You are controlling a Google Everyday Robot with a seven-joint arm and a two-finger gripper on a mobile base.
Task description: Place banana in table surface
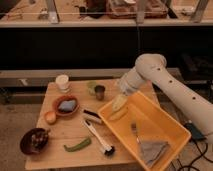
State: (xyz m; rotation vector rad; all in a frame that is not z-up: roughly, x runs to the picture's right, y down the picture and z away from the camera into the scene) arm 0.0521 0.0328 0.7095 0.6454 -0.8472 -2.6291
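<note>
Hand at the far-left edge of the tray, banana right beneath it.

Starting at the left of the light wooden plank bench (65, 131), I see a dark round bowl (33, 141), a round orange-yellow fruit (50, 117) and a brown bowl (66, 105) holding something blue-grey, with a white cup (62, 82) behind it. Further along lie a curved green vegetable (77, 145) and a black-and-white brush (100, 137), with a pale green cup (91, 87) and a dark metal cup (100, 92) at the back. Next comes the small pale yellow, stubby banana (118, 105), at the far-left edge of the big yellow plastic tray (165, 116). My hand (120, 97) is directly above it, fingers apart; I cannot tell whether they touch it. The tray also holds a fork (134, 131) and a grey cloth (152, 150). The white arm (172, 90) reaches in from the right.
</note>
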